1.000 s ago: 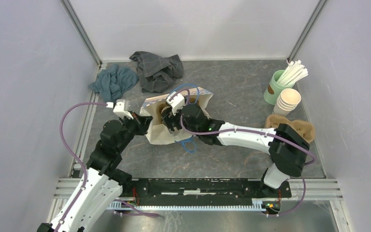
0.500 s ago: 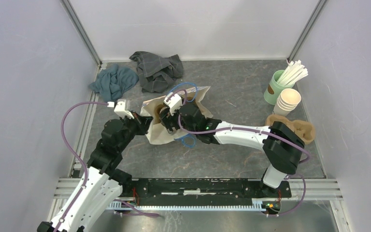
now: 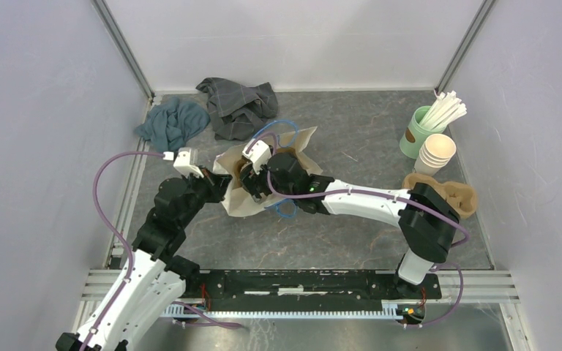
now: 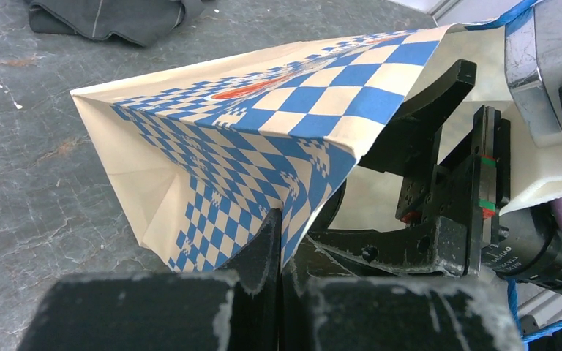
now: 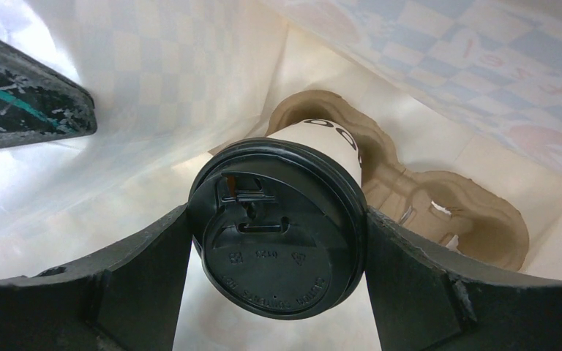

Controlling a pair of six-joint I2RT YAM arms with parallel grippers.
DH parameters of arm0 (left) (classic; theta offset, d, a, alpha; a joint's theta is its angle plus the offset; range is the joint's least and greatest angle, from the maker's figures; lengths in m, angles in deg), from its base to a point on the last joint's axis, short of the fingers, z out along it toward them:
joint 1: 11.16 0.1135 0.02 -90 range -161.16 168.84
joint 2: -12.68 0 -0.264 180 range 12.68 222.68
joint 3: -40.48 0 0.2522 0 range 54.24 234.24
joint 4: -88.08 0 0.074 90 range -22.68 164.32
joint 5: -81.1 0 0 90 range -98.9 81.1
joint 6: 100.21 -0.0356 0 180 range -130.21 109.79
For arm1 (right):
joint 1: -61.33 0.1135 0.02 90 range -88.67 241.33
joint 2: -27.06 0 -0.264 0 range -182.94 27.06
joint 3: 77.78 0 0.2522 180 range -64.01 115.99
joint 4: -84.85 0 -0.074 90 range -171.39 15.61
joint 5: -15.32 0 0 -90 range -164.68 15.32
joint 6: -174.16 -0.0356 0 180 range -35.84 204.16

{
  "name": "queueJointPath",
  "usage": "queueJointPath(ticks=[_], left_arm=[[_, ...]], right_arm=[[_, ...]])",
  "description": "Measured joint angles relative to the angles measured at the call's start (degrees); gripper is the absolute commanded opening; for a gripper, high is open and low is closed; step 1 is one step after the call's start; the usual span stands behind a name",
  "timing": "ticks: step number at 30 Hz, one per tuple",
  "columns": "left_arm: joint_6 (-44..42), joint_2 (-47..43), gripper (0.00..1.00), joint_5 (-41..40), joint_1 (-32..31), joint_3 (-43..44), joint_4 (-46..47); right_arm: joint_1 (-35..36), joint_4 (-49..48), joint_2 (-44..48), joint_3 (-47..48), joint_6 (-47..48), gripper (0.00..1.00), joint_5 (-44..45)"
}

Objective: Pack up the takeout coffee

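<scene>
Right gripper (image 5: 278, 227) grasps takeout coffee (image 5: 282, 263), fingers either side at lid level, inside paper bag (image 4: 263, 124) mid-worktop, cup base toward pulp carrier (image 5: 446, 212). Left gripper (image 4: 282, 230) pinches bag rim. We judge cup light, thin-walled, crushable; stiff lid rim safest hold.

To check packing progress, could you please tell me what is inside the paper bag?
The takeout coffee, gripped by the right hand, and a brown pulp carrier behind it. The bag floor beneath is covered.
</scene>
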Motion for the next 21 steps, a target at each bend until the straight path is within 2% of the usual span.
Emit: queueJointPath(ticks=[14,21], left_arm=[[0.0,0.8,0.02,0.0,0.0,0.3,0.3],[0.0,0.9,0.02,0.0,0.0,0.3,0.3]], right_arm=[[0.0,3.8,1.3,1.1,2.2,0.51,-3.3],[0.0,3.7,-1.1,3.3,3.2,0.51,-3.7]])
